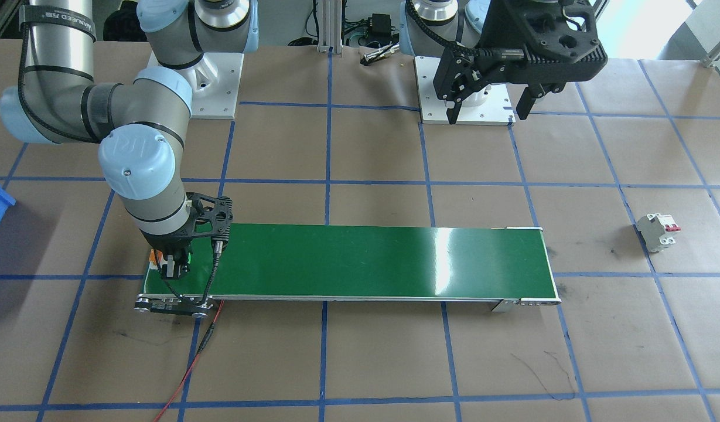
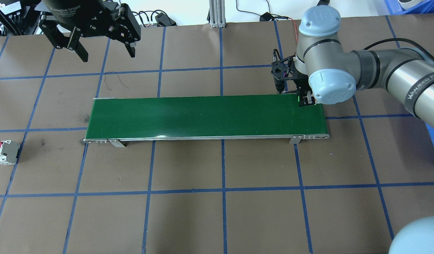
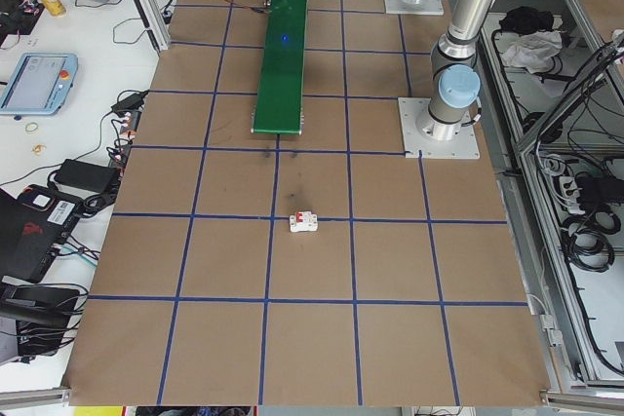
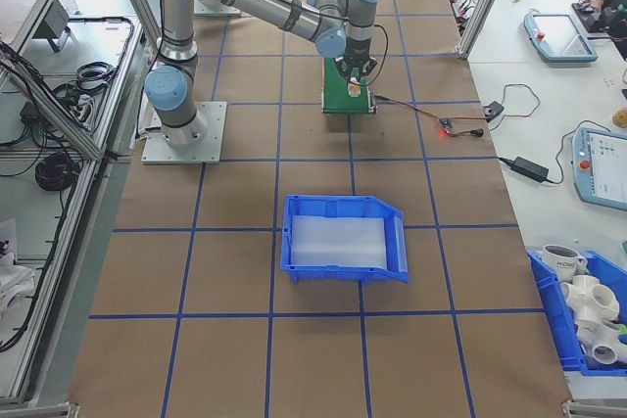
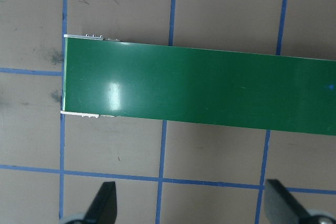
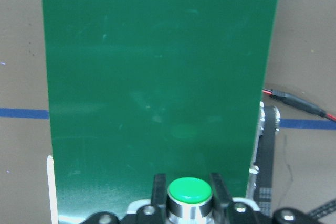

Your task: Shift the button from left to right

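Nearest to me, on the paper-covered desk [image 1: 360, 363], a red wire [image 1: 187, 375] trails from the conveyor's motor end toward the front edge. Then the green conveyor belt [image 1: 371, 264] itself, lying lengthwise across the middle of the desk. At its end on the robot's right, the right gripper [image 1: 175, 266] is down at the belt, fingers [image 6: 159, 187] pressed against either side of the button [image 6: 189, 191], green cap up, clamped between them. From across the desk there's just a speck of orange beside the gripper; whether the button touches the belt, I can't tell. Off past the belt's other end, well apart from it, a white circuit breaker [image 1: 658, 230] with red levers lies well in from the desk's edge on the robot's left. Farther back, the left gripper [image 1: 488, 108] hangs high by its base plate, fingers spread wide, holding nothing. A blue bin [image 4: 343, 237] sits beyond the conveyor's right end.
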Available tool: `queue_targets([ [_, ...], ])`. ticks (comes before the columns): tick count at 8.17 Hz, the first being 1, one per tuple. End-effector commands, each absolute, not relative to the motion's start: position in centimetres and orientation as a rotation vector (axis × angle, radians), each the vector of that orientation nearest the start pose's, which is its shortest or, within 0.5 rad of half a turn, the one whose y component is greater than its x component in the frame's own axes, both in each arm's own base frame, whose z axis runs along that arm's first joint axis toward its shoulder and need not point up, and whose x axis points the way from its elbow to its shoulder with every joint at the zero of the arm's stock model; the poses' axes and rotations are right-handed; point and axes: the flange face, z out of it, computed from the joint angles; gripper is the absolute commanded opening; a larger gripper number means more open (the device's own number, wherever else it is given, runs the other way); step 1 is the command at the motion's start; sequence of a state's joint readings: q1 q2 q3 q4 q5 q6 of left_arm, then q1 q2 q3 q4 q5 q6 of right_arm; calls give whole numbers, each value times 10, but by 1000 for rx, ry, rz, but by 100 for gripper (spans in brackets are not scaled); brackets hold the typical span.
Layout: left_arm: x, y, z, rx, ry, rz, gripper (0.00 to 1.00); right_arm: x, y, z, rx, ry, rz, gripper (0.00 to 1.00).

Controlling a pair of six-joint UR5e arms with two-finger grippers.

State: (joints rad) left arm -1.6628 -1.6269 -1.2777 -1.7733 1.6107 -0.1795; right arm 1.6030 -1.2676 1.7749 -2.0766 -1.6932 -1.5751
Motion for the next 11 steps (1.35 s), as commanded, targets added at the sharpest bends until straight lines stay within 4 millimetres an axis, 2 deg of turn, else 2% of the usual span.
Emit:
queue_targets([
  [1,-175,-494,583,-137,3103,-63,100,91,-589,326,-2273,2365,42,0],
  [3,-176,-494,583,-137,3105,-62,100,14,-586,351,-2232,2344,-52,0],
  [5,-176,-493,584,-137,3105,-65,100,-50,-579,362,-2283,2256,-107,0],
  [6,-176,-493,584,-139,3105,-62,100,-96,-570,369,-2316,2209,-94,0],
  [8,-176,-493,584,-146,3106,-65,100,-191,-543,371,-2347,2112,-124,0],
  [10,-176,-493,584,-147,3108,-64,100,-273,-504,373,-2402,2001,-128,0],
  [11,-176,-493,584,-147,3108,-64,100,-304,-485,375,-2467,1868,-134,0],
])
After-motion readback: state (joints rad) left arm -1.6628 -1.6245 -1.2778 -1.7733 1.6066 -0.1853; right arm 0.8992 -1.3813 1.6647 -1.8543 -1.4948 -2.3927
